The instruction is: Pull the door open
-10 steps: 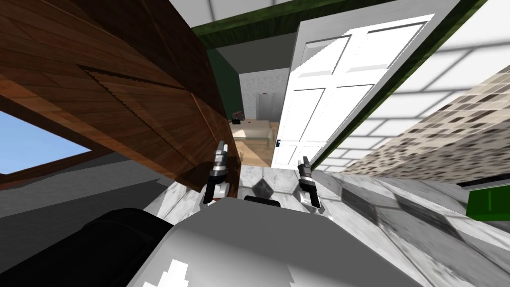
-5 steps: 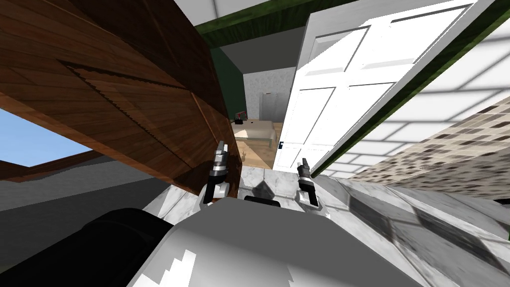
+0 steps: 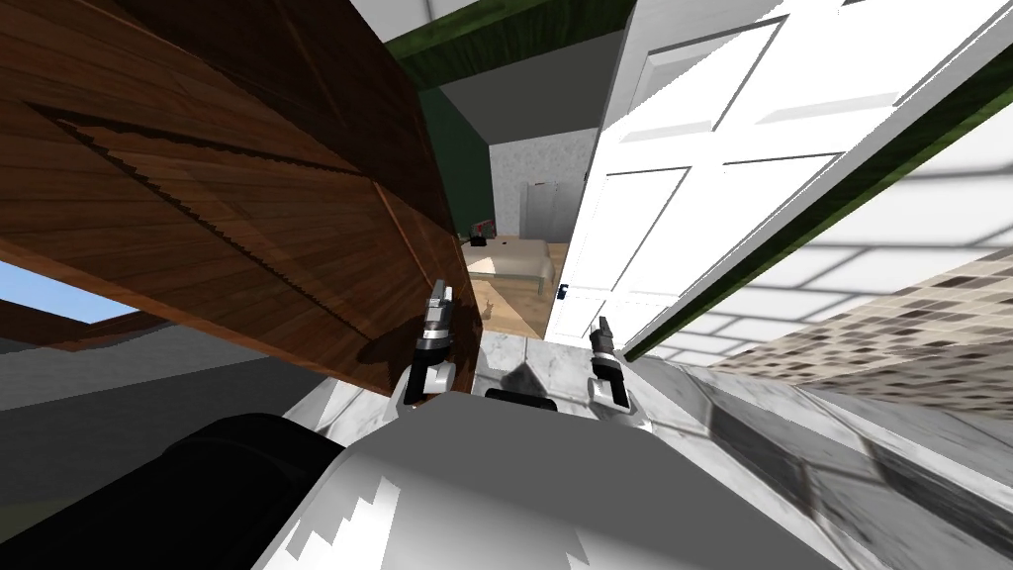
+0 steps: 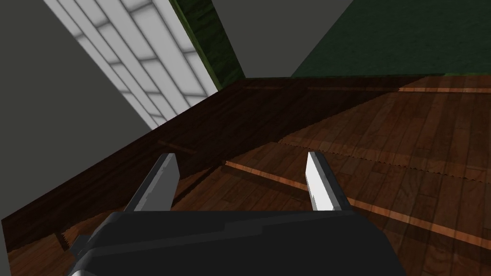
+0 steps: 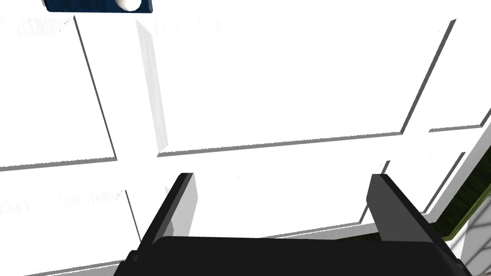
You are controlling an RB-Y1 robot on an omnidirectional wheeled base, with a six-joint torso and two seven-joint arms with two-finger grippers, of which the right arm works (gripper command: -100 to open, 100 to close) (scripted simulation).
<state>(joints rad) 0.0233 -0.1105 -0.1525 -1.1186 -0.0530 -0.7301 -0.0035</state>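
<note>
Just above the chest's tip, the left gripper (image 3: 438, 293) and the right gripper (image 3: 600, 325) both point forward over a white and grey marble floor (image 3: 514, 354). In its own wrist view the left gripper (image 4: 240, 158) has its two fingers spread wide, about a third of the picture apart, with nothing between them. It faces a dark brown wooden panelled front (image 4: 374, 139), which in the head view rises close on the left side (image 3: 247, 208). Whether the fingertips touch that wood I cannot tell. The right gripper (image 5: 283, 177) is likewise spread wide and holds nothing. Its fingers (image 5: 184, 201) stand before the flat white panels of the door (image 5: 287, 81), aimed at the door's lower part, and contact cannot be made out. The door's handle (image 5: 98, 5), a dark blue plate with a small white knob, lies well apart from the gap between the fingers, off past one of them. From the head the white panelled door (image 3: 712, 188) stands ajar on the right, its free edge with the small dark handle (image 3: 563, 290) just ahead of the right gripper, and a dark green frame (image 3: 871, 168) runs along its far side. Between the wooden front and the door's edge the doorway shows a farther room with a light wooden floor (image 3: 514, 312), a low pale bed-like piece (image 3: 509, 259) and a grey back wall (image 3: 514, 183).
</note>
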